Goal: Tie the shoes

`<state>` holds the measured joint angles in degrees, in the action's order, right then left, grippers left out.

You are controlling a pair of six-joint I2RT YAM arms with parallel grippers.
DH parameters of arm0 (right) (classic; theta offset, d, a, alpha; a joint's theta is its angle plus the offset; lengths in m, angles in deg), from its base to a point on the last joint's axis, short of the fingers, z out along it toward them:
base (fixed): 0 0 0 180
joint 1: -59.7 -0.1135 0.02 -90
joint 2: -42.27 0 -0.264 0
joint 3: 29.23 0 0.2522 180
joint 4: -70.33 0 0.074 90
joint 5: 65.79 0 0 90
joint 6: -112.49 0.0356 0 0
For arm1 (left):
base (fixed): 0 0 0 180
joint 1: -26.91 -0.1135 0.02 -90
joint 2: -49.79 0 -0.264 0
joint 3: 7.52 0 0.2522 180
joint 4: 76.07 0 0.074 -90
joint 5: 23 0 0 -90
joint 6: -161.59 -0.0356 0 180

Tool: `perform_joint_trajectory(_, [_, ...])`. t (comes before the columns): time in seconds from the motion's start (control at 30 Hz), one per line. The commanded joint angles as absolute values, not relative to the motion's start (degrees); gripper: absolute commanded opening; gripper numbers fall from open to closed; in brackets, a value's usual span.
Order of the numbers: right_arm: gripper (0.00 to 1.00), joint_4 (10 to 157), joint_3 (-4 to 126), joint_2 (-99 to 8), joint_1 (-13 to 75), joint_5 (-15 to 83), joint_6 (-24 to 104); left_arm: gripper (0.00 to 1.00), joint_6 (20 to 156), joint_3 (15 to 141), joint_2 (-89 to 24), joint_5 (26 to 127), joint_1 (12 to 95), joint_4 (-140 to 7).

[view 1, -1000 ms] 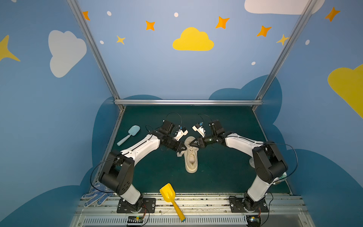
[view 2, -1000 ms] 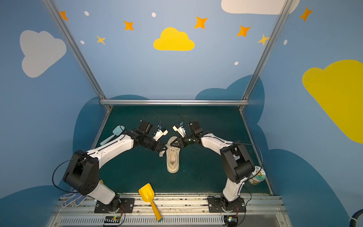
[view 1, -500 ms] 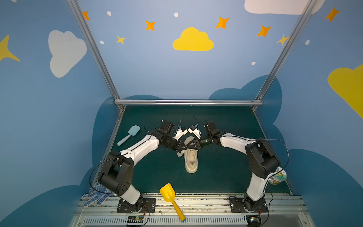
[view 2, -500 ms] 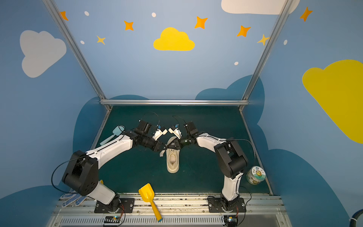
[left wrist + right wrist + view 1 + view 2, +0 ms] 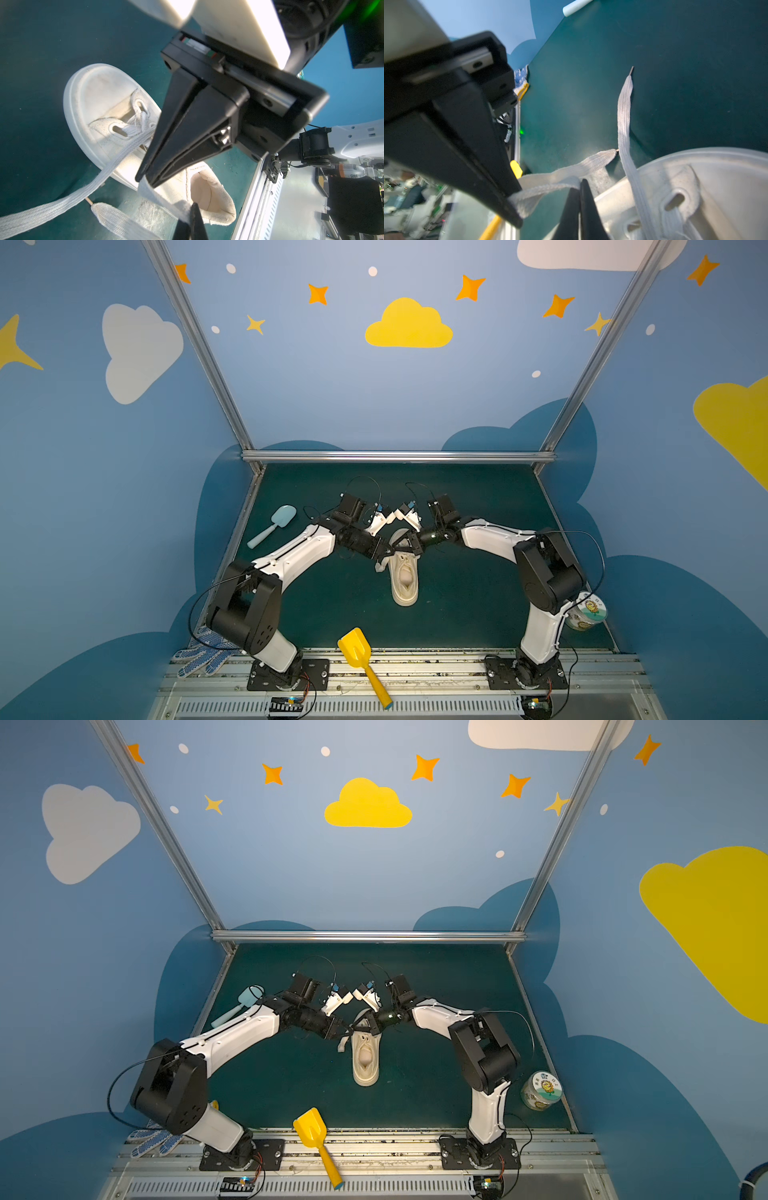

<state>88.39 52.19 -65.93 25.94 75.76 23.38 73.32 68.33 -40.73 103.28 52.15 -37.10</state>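
In both top views I see the sneaker (image 5: 405, 587) (image 5: 365, 1067) lying near the middle of the surface (image 5: 478, 497), with its heel toward the front edge and its toe toward the back edge. The left pincer (image 5: 383, 552) and the right pincer (image 5: 409, 546) meet over the toe half, their tips close together. In the left wrist view the right pincer (image 5: 145, 176) is clenched and its tip pinches a flat lace (image 5: 166, 197). The same strip runs to the left pincer (image 5: 192, 220), which is also clenched on it, above the heel opening. In the right wrist view the right pincer (image 5: 580, 207) is closed on the lace (image 5: 546, 187), and the left pincer (image 5: 513, 209) grips it just beside. A second lace (image 5: 625, 108) runs from the eyelets and lies flat on the surface.
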Motion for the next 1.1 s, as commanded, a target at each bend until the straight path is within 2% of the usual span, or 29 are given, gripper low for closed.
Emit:
perform_joint_trajectory(0.0, [0.00,88.6,52.7,-64.5,26.0,73.8,22.9,0.03,73.8,67.5,-40.0,104.5,52.0,-37.3])
perform_joint_trajectory(0.27, [0.00,82.7,45.6,-58.9,28.8,68.5,28.5,0.05,75.0,67.7,-42.5,105.0,52.4,-39.2])
perform_joint_trajectory(0.33, [0.00,81.2,44.1,-57.7,29.3,67.2,30.1,0.10,75.2,68.1,-43.7,105.2,52.8,-39.5])
perform_joint_trajectory(0.5, [0.00,81.2,43.0,-57.0,30.6,63.7,33.3,0.16,75.9,69.2,-46.1,105.3,54.0,-40.1])
perform_joint_trajectory(0.77, [0.00,84.0,41.8,-56.4,31.5,59.9,35.6,0.17,76.2,69.3,-48.6,104.9,55.5,-40.6])
perform_joint_trajectory(1.0, [0.00,86.3,42.2,-57.5,32.1,61.3,35.4,0.35,73.8,70.5,-47.8,103.1,54.8,-38.2])
perform_joint_trajectory(1.07, [0.00,87.4,43.0,-58.2,32.3,61.8,35.2,0.37,72.3,70.9,-47.0,102.8,54.0,-37.4])
